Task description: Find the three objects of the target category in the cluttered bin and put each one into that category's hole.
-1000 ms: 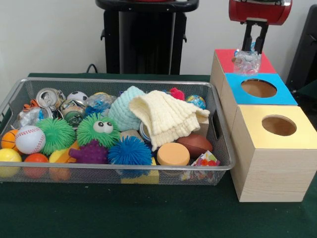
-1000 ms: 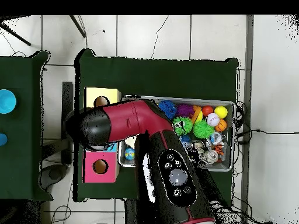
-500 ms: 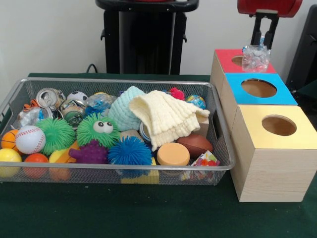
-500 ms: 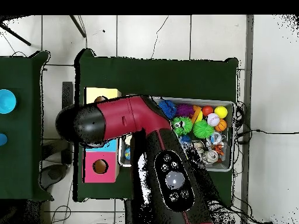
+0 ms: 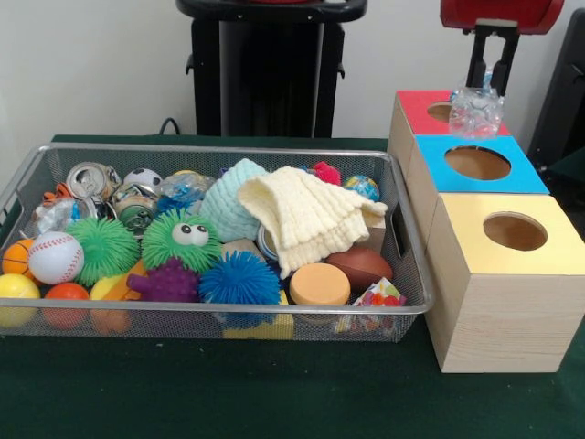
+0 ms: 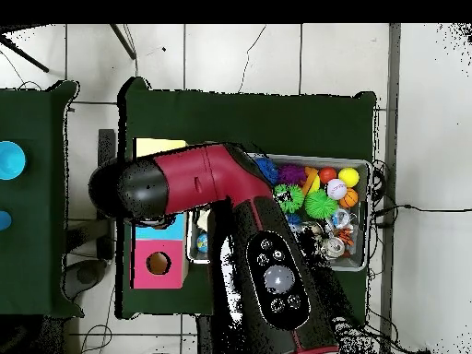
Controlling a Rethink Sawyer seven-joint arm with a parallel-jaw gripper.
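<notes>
Gripper (image 5: pixel 488 80) jaws were clamped on a crumpled clear plastic bottle (image 5: pixel 475 112) hanging over the blue-topped box, beside red- and yellow-topped wooden boxes and the wire-mesh bin (image 5: pixel 402 274) of spiky balls; no legible labels.

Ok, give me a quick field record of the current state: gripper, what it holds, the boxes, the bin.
gripper: gripper above the blue-topped box, shut on crumpled clear plastic piece
held item position: over the blue box, not yet dropped in
other boxes: red-topped box and yellow-topped box, holes show nothing inside
bin: wire mesh bin still full of clutter
</notes>
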